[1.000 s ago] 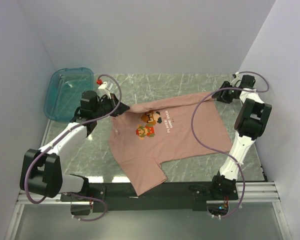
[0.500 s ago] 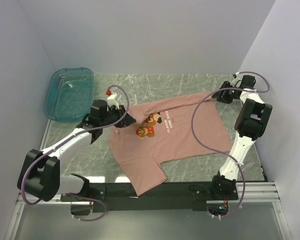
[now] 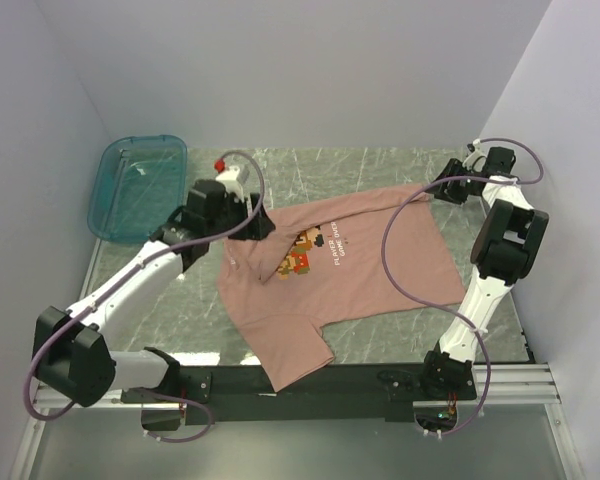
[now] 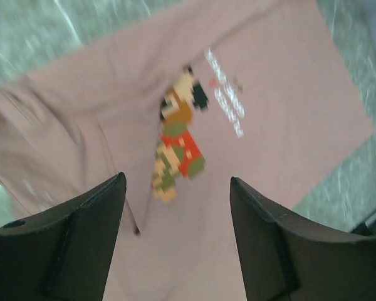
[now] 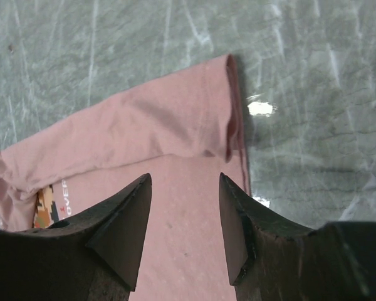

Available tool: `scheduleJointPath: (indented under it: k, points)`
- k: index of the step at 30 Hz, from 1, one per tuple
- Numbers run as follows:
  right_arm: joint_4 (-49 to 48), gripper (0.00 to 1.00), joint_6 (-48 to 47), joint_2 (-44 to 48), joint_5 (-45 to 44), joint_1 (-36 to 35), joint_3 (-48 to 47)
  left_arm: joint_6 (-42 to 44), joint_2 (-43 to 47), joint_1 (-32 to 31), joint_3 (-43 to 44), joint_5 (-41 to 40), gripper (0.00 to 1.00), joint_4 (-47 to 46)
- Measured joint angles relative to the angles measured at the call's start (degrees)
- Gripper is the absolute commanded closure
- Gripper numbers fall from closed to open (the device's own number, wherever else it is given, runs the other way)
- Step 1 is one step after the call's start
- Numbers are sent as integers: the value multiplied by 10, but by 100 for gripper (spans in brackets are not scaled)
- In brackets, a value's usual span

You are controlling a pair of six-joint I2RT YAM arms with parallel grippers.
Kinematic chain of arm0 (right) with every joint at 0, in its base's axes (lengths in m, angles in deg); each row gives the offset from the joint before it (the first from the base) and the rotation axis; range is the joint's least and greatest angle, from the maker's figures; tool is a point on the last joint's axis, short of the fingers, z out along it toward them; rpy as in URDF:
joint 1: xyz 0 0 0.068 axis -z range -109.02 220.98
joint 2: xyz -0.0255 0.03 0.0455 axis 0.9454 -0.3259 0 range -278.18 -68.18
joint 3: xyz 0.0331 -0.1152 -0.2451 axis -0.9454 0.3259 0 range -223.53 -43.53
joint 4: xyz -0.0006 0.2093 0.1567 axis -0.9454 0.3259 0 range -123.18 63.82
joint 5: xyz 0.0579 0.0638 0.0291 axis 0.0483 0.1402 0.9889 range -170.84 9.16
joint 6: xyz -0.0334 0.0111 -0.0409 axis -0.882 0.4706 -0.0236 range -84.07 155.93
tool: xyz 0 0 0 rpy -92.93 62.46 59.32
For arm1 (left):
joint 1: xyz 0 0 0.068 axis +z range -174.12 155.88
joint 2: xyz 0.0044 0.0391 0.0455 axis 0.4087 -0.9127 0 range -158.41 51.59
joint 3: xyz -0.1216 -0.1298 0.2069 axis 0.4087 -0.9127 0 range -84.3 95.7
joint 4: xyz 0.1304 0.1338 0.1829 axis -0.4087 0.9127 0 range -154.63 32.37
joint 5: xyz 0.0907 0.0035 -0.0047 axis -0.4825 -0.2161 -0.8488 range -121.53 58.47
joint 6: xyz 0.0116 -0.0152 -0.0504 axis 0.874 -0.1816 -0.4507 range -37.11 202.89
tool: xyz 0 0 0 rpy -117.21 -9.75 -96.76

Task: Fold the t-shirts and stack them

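Note:
One dusty-pink t-shirt (image 3: 380, 265) lies spread on the marbled table, its pixel character (image 3: 298, 252) facing up. Part of its left side is folded over beside the print. My left gripper (image 3: 265, 228) hovers open over that fold; in the left wrist view the left gripper (image 4: 175, 179) has only the t-shirt (image 4: 269, 75) and the character (image 4: 178, 147) below its jaws. My right gripper (image 3: 435, 190) is at the shirt's far right corner. The right wrist view shows the right gripper (image 5: 183, 182) open above the t-shirt (image 5: 144, 125), where the edge is folded back.
A teal translucent tray (image 3: 140, 185) sits at the far left corner. The shirt's near sleeve drapes onto the black front rail (image 3: 360, 378). White walls close in on three sides. Bare marbled table (image 5: 313, 94) shows past the shirt's right edge.
My left gripper carried the shirt's left edge rightward over the shirt, then opened and let it go. The right arm barely shifted.

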Motion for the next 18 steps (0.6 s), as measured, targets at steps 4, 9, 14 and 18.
scheduleJointPath:
  k: [4,9,14,18]
  points:
    - [6,45,-19,24,18,0,16,17,-39,46,63,-3,32,-1]
    - [14,45,-49,50,32,0,37,4,-90,140,57,13,32,-9]
    - [21,45,-65,67,41,0,56,-16,-82,172,15,14,32,-26]
    - [23,45,-71,67,47,0,56,-32,-61,186,-17,14,32,-38]
